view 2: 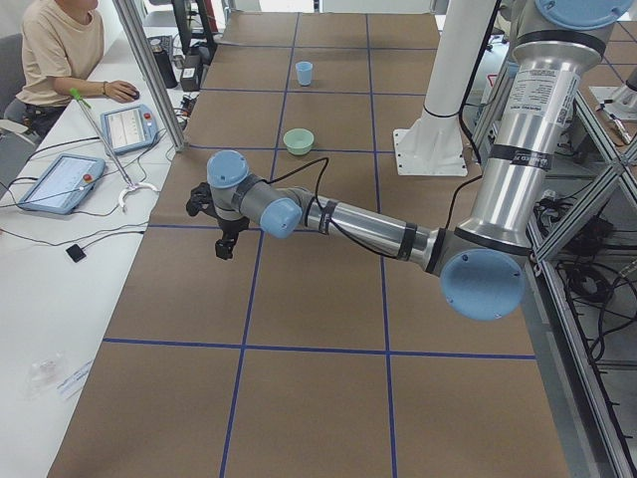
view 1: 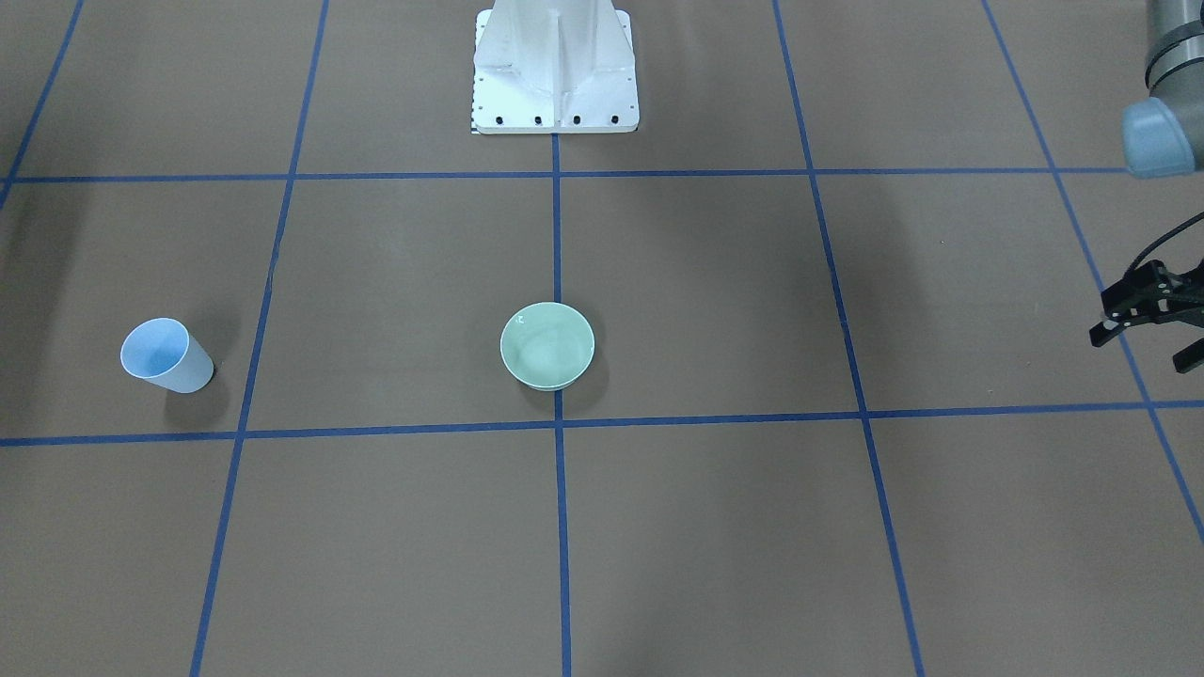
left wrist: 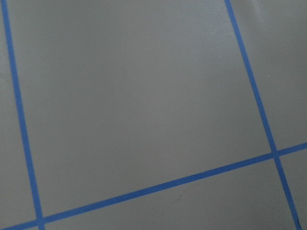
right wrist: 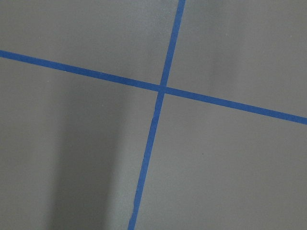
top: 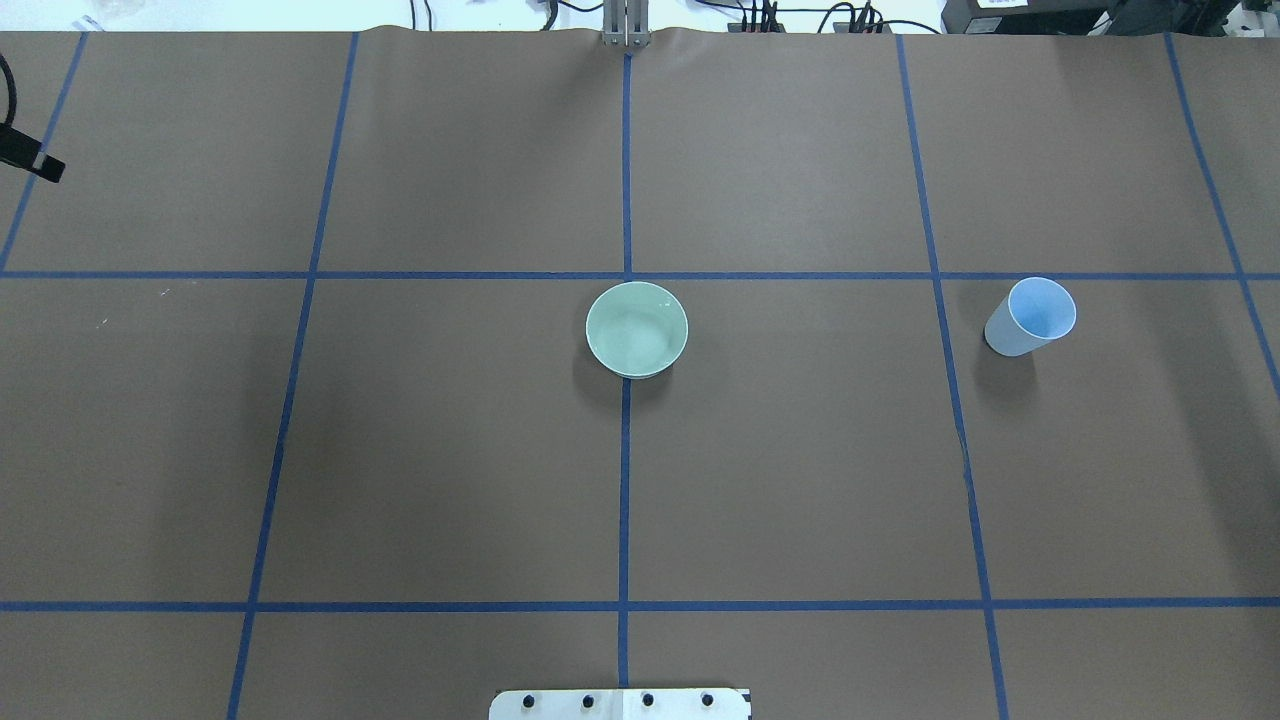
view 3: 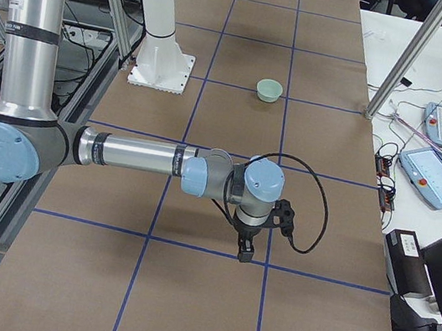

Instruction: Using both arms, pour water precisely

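My left gripper (view 1: 1143, 346) hangs open and empty, far off to the side. My right gripper (view 3: 246, 242): open and empty. The light blue plastic cup (view 1: 166, 354) and round green bowl (view 1: 546, 345) stand alone. Pale ripples in the bowl may be the water (view 1: 544, 357). I think no pour is under way. Next, an arm must reach the cup.

A bowl (top: 636, 330) sits at the middle of the worktop (top: 450, 450), before the pedestal (top: 620, 704) at its robot-side edge. A cup (top: 1030, 320) stands well apart, toward the robot's right end.
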